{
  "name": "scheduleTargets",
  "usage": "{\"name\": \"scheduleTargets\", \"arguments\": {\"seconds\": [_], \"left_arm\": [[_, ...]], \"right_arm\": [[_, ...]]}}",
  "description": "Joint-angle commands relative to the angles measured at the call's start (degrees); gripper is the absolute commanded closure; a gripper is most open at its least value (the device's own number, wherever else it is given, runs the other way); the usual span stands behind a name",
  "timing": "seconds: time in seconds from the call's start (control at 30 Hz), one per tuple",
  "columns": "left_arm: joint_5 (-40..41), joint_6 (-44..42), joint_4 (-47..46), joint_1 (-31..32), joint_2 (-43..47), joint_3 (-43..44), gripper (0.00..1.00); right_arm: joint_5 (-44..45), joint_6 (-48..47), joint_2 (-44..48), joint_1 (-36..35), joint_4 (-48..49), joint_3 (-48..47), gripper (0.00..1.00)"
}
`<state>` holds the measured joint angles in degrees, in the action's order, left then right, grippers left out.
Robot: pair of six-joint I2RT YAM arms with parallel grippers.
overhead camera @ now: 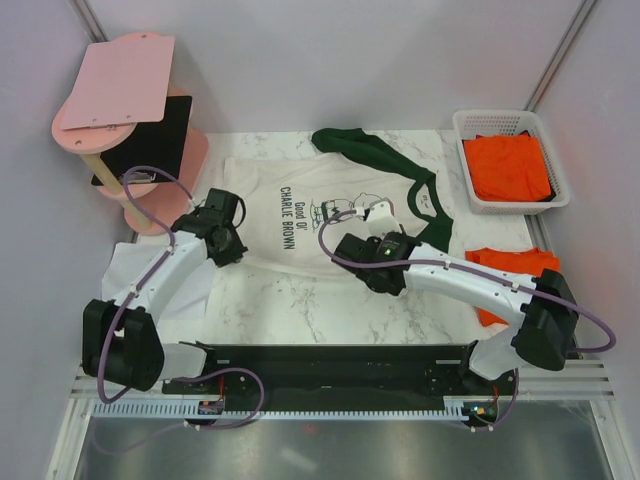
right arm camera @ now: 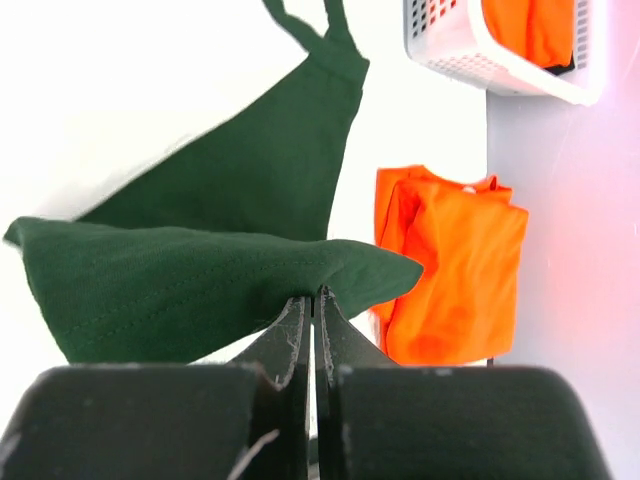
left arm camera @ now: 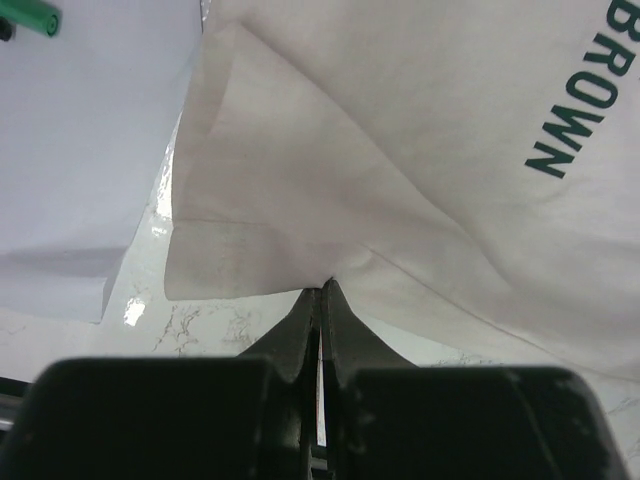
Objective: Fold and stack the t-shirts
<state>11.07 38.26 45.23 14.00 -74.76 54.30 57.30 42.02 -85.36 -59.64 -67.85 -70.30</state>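
The cream-white t-shirt (overhead camera: 300, 205) with dark green sleeves and Charlie Brown print lies spread on the marble table, collar to the right. My left gripper (overhead camera: 228, 243) is shut on its cream hem (left arm camera: 260, 220), lifting a fold of it. My right gripper (overhead camera: 385, 262) is shut on a dark green sleeve (right arm camera: 200, 285), held up off the table. A folded orange t-shirt (overhead camera: 510, 270) lies at the right and also shows in the right wrist view (right arm camera: 450, 275). More orange shirts (overhead camera: 508, 165) sit in the basket.
A white plastic basket (overhead camera: 470, 125) stands at the back right. A pink stand (overhead camera: 115, 90) with a black panel stands at the back left. A white paper sheet (overhead camera: 165, 285) lies under my left arm.
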Motion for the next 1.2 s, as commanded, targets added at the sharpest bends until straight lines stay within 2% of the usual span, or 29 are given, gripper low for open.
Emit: {"name": "scheduleTargets", "arguments": {"seconds": [0.0,0.17,0.37,0.87,1.17], "left_arm": [[3.5,-1.2,0.4,-0.1,-2.6,4.8,0.98],[4.7,-2.0,1.0,-0.1,-5.9,8.2,0.98],[6.3,-2.6,1.3,-0.5,-11.1,11.8,0.98],[7.3,-5.3,1.4,-3.5,-20.5,18.6,0.98],[6.2,-6.7,1.3,-5.0,-28.5,24.2,0.98]], "right_arm": [[0.1,-13.1,0.0,6.1,14.4,-0.4,1.00],[-1.7,-22.8,-2.4,11.9,23.6,-0.4,1.00],[-3.2,-29.9,-6.7,17.6,31.2,-3.8,1.00],[-5.2,-40.9,-22.4,23.9,38.1,-18.5,1.00],[-6.6,-45.4,-27.9,27.0,40.7,-23.9,1.00]]}}
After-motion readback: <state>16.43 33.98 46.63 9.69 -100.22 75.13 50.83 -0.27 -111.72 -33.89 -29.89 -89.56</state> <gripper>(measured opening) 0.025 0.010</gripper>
